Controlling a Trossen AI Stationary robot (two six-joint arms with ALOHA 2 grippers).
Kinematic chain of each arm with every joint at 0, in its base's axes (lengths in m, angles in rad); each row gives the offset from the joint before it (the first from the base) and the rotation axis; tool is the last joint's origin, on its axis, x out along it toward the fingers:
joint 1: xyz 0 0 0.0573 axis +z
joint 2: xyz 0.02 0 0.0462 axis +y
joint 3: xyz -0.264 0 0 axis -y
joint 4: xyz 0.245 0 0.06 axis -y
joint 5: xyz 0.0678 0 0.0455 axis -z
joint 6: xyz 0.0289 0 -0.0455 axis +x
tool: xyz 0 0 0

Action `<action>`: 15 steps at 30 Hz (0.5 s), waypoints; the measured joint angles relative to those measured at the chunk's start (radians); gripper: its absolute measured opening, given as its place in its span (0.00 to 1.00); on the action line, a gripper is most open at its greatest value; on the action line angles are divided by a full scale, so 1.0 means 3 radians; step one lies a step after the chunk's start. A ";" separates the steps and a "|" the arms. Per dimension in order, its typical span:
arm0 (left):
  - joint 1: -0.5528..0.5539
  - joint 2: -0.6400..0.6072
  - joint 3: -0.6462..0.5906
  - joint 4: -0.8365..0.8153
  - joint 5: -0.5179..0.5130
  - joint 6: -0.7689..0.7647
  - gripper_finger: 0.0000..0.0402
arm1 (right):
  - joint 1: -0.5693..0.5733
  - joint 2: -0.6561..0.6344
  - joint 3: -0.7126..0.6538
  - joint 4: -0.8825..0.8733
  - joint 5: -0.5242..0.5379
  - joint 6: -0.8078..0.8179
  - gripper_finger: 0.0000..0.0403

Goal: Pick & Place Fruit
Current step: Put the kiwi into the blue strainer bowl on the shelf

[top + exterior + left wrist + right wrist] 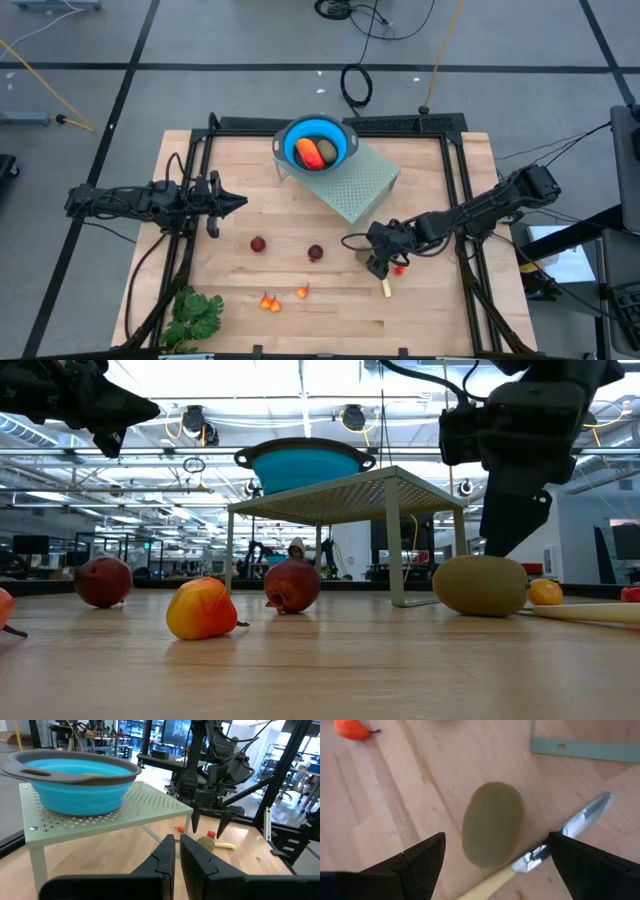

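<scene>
An olive-brown oval fruit (492,822) lies on the wooden table (430,310) beside a yellow-handled knife (540,852). My right gripper (496,840) hangs open just above the oval, one finger on either side, touching nothing. Two dark red balls (258,244) (315,253) and small orange-red bits (268,301) rest on the table nearer the middle. A blue bowl (318,143) stands on a green perforated stand (365,185) and holds an orange-red piece (308,152) and another olive oval (326,150). My left gripper (235,203) waits shut at the table's left, held level.
A leafy green bunch (195,315) lies at the near left corner. A small red bit (399,268) sits just right of my right gripper. Black frame rails (465,230) run along the table's sides. Bare wood lies between the red balls and the stand.
</scene>
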 joint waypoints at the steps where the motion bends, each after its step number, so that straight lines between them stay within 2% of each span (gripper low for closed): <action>1: -0.0001 0.0000 0.0000 0.0000 0.0000 0.0000 0.06 | 0.0012 0.0000 -0.0024 0.0046 -0.0001 -0.0050 0.85; 8: -0.0001 0.0000 0.0000 0.0000 0.0000 -0.0044 0.06 | 0.0045 0.0000 -0.0086 0.0161 0.0018 -0.0178 0.85; 12: 0.0000 -0.0001 0.0000 0.0000 -0.0001 -0.0077 0.06 | 0.0045 0.0000 -0.0088 0.0183 0.0193 -0.0190 0.84; 15: 0.0000 0.0000 0.0000 -0.0001 -0.0001 -0.0075 0.06 | 0.0045 0.0000 -0.0088 0.0236 0.0192 -0.0260 0.83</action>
